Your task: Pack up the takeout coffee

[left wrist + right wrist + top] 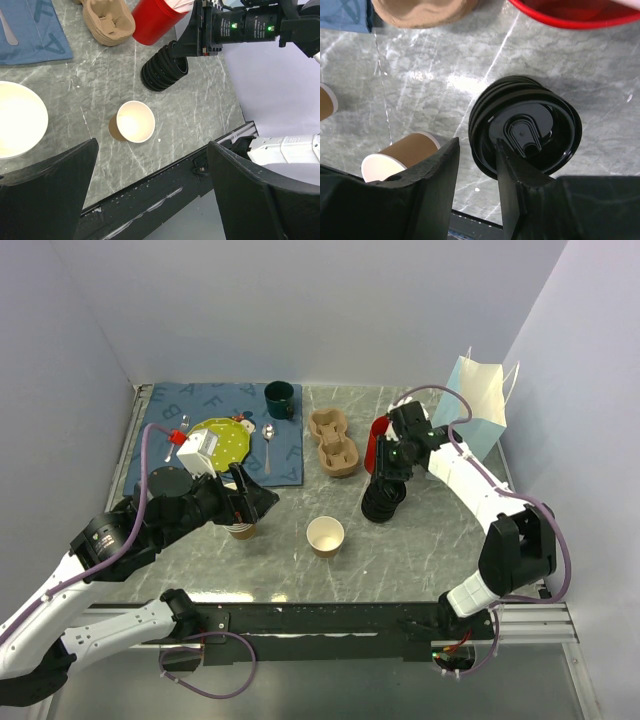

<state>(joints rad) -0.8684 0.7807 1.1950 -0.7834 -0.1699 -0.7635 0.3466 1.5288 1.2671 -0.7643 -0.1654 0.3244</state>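
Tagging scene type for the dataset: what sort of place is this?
Probably a lab robot cell staged as a takeout counter: plain walls enclose a marble-look table, and the props are a pulp cup carrier, a stack of black lids and a pale paper bag.

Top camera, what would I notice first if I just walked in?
Probably the stack of black lids mid-table, with the right gripper right over it and a red cup beside it. Next, the lidless paper cup standing alone near the front, and the white paper bag at the back right.
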